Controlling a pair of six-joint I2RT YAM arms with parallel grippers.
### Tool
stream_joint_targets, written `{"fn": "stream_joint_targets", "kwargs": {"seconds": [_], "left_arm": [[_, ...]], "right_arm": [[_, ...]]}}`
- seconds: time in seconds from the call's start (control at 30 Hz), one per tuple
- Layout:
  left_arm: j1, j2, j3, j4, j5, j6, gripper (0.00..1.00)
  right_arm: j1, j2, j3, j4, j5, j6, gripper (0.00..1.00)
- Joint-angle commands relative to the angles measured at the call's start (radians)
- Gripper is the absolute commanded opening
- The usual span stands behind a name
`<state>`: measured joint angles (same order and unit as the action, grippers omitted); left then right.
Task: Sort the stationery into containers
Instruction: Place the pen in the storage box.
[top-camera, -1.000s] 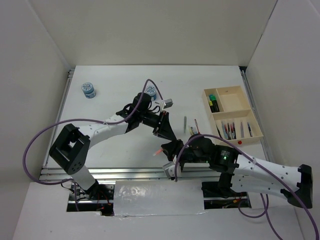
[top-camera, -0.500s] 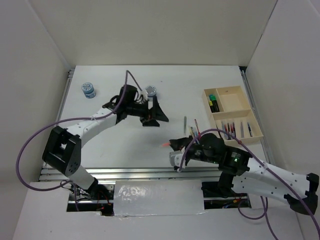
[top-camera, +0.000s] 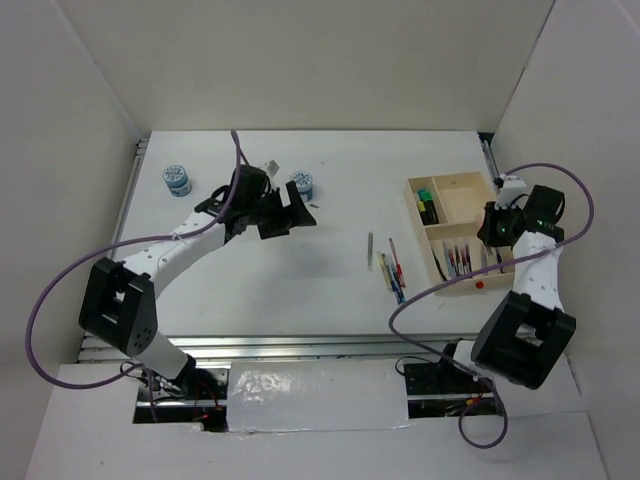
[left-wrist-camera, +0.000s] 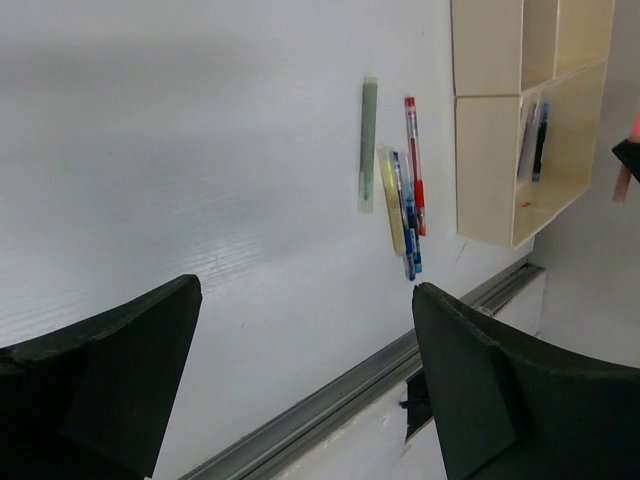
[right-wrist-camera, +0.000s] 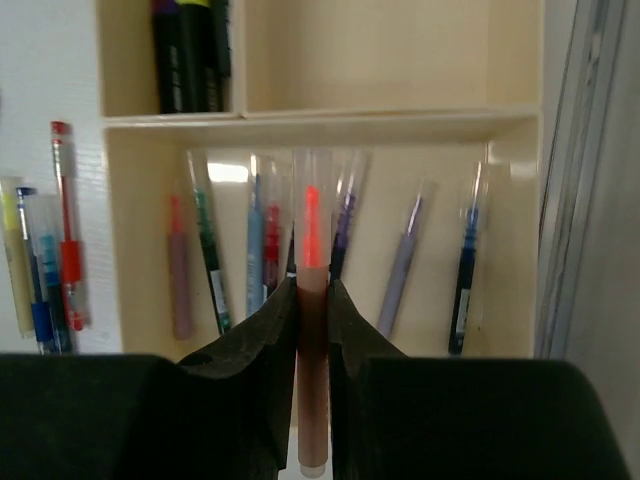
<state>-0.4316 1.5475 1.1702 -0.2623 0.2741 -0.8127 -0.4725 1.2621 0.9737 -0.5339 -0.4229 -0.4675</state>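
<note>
Your right gripper (right-wrist-camera: 312, 300) pinched a red-tipped pen (right-wrist-camera: 311, 245) above the near compartment of the tray (right-wrist-camera: 400, 124); your left gripper (left-wrist-camera: 305, 290) stood wide open, holding nothing.

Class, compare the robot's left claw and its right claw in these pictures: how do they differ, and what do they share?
The left claw stands wide open and empty; the right claw is shut on a red pen. The left claw hangs over the table, well away from the tray; the right claw hangs over the tray's pen compartment. Both are black, with two fingers.
</note>
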Motion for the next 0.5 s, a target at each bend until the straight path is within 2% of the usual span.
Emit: {"fn": "stream_joint_targets", "kwargs": {"seconds": [0.0,0.23,0.47], "left_arm": [[-0.018,0.008,0.029,0.044,-0.032,0.027,0.99],[-0.035,0.045,0.06,0.037,-0.029,0.032,0.99],[-0.076,0.06,0.078,0.029,-0.107,0.073,0.99]], "right_arm": [[-0.069,0.084,0.085,-0.084,-0.102,0.007,0.0],[-0.086,0.22,0.117,-0.046,-0.054,-0.02,0.0],[-0.087,0.333,0.115,0.0,-0.005,0.01,0.0]]}}
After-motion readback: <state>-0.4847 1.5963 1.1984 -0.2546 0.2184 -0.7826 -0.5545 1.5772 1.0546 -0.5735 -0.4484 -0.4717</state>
